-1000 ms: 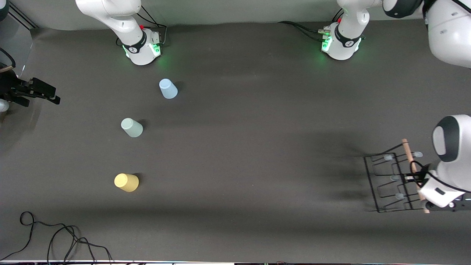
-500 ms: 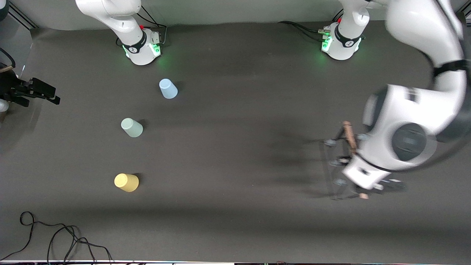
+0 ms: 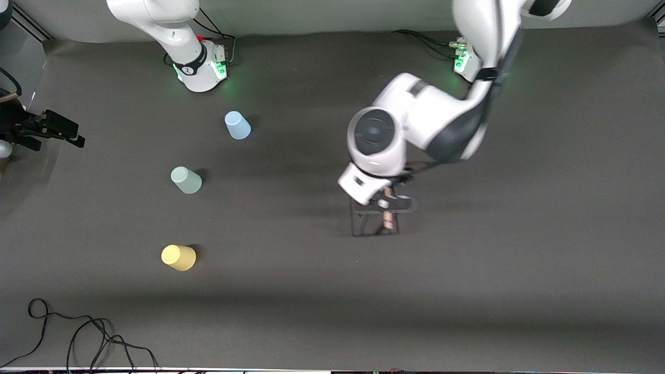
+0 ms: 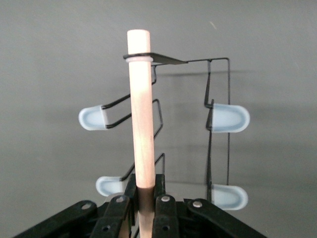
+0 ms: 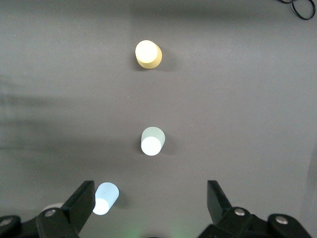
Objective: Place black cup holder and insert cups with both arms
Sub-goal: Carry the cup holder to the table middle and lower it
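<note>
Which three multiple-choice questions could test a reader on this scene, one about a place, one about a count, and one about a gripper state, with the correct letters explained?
1. Which cup stands nearest to the front camera?
A. the light blue cup
B. the yellow cup
C. the pale green cup

2. How many cups stand on the table?
A. two
B. three
C. four

3. What is the left gripper doing?
A. it is shut on the cup holder's wooden handle
B. it is open over the yellow cup
C. it is shut on the light blue cup

Key: 1 B, the yellow cup lies lowest in the front view, below the pale green cup and the light blue cup. 2 B, those three show on the table. 3 A, the left gripper clamps the wooden handle of the black cup holder.
</note>
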You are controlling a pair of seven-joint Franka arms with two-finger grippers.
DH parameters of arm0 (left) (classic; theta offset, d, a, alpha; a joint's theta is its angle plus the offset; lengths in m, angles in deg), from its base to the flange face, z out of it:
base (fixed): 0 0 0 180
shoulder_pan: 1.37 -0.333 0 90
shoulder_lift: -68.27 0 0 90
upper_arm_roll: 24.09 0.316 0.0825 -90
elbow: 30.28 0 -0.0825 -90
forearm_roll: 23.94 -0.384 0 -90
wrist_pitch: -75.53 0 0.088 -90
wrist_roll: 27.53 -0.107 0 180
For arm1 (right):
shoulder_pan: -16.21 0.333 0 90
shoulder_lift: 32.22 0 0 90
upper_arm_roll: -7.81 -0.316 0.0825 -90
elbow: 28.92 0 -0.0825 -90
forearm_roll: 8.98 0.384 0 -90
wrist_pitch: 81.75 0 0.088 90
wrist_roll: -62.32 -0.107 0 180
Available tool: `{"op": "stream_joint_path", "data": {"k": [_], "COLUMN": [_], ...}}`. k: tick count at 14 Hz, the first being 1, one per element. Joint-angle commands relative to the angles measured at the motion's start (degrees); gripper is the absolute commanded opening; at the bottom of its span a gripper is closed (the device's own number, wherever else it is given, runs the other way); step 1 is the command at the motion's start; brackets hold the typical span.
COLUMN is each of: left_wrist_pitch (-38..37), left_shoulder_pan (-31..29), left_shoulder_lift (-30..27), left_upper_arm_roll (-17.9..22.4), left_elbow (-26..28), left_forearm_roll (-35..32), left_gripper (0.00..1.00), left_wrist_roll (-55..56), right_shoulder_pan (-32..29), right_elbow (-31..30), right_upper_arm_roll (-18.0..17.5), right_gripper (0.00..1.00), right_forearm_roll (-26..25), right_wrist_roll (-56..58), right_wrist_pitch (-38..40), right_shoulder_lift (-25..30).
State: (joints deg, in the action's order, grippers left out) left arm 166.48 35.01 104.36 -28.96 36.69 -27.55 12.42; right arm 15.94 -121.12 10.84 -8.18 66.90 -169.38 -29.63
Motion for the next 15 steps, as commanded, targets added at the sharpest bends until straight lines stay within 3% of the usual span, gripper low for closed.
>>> {"op": "stream_joint_path", "data": {"k": [1,8,15], "left_wrist_pitch": [0.5,11.5,11.5], "left_shoulder_pan": [4.1,8.3,9.7], "left_shoulder_lift": [2.2,5.6,6.0], "left_upper_arm_roll": [0.2,0.2,0.2], "left_elbow": [-0.4,-0.4,-0.1], "left_forearm_roll": [1.1,2.4,3.3], "left_gripper": [0.0,0.0,0.0], "left_wrist_roll": [2.8,11.6,15.6], "right_shoulder_pan": [0.0,0.0,0.1], "right_elbow": [0.4,0.3,0.2], "right_upper_arm_roll": [0.2,0.3,0.2], "right_gripper": [1.0,1.0,1.0], "right_forearm_roll": [-0.5,-0.5,-0.5], "right_wrist_roll": [1.1,1.1,1.1], "right_wrist_pitch": [-0.3,-0.3,-0.3], "right_shoulder_lift": [0.1,0.0,-0.1]}}
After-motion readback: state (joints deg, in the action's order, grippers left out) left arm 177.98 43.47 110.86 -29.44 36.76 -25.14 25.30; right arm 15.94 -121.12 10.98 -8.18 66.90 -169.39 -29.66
